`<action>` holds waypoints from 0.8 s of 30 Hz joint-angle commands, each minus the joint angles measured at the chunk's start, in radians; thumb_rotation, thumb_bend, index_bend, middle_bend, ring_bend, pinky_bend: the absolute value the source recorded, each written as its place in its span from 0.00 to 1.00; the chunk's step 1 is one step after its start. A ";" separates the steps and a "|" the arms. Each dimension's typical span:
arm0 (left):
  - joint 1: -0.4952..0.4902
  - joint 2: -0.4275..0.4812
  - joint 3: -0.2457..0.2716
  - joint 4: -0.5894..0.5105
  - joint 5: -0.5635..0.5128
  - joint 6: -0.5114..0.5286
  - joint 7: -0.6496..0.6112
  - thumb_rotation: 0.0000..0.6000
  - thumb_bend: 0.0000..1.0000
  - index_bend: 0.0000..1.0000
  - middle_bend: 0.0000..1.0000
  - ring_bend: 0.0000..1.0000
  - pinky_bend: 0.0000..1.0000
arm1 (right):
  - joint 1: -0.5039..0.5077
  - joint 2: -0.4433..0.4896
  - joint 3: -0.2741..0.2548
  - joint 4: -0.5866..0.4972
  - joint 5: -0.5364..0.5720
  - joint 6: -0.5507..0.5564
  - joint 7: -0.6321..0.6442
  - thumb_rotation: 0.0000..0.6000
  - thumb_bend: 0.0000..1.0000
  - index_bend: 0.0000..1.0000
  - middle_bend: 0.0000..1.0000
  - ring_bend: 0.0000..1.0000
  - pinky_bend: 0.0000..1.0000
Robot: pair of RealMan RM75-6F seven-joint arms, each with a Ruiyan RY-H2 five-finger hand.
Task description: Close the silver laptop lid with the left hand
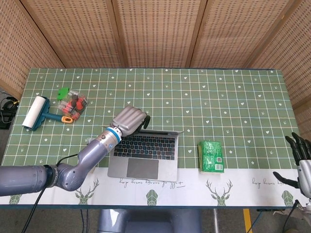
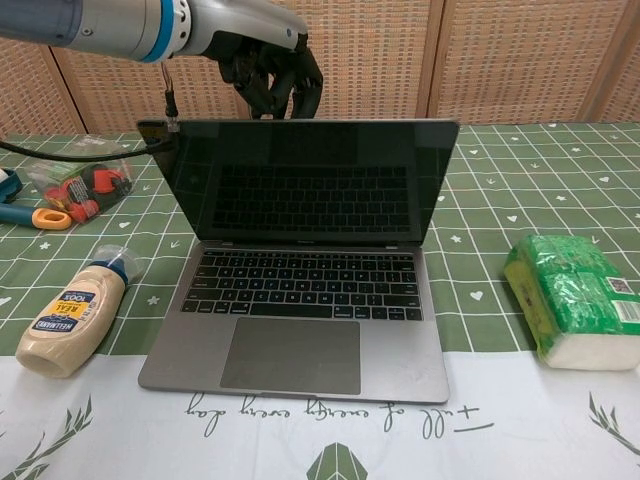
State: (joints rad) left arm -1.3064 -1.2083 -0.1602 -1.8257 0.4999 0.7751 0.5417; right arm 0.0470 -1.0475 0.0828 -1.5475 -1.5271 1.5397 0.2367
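The silver laptop [image 1: 144, 156] sits near the table's front edge, its keyboard facing me. Its lid [image 2: 300, 185] leans forward over the keys, a little past upright, the dark screen mirroring the keyboard. My left hand [image 1: 130, 119] rests on the lid's top edge left of centre, bent fingers [image 2: 272, 82] hanging behind that edge. In the head view the lid shows only as a thin strip [image 1: 158, 132]. My right hand [image 1: 301, 162] hangs off the table's right front corner, fingers spread and holding nothing.
A mayonnaise bottle [image 2: 70, 315] lies left of the laptop. A green tissue pack [image 1: 212, 156] lies to its right. At the far left are a clear box of small items [image 1: 72, 104] and a lint roller [image 1: 35, 112].
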 commanded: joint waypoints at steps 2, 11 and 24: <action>0.032 0.021 0.025 -0.054 0.047 0.005 -0.031 1.00 1.00 0.51 0.42 0.38 0.40 | -0.004 0.003 -0.002 -0.004 -0.004 0.007 0.002 1.00 0.02 0.00 0.00 0.00 0.00; 0.094 0.023 0.079 -0.129 0.164 0.003 -0.078 1.00 1.00 0.51 0.42 0.38 0.40 | -0.006 0.004 -0.009 -0.012 -0.024 0.017 -0.005 1.00 0.02 0.00 0.00 0.00 0.00; 0.158 -0.106 0.161 -0.078 0.246 -0.007 -0.118 1.00 1.00 0.51 0.42 0.38 0.40 | -0.010 0.006 -0.014 -0.020 -0.036 0.029 -0.010 1.00 0.01 0.00 0.00 0.00 0.00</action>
State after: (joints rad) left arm -1.1567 -1.2974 -0.0078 -1.9173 0.7404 0.7692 0.4304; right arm 0.0370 -1.0413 0.0692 -1.5672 -1.5627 1.5687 0.2263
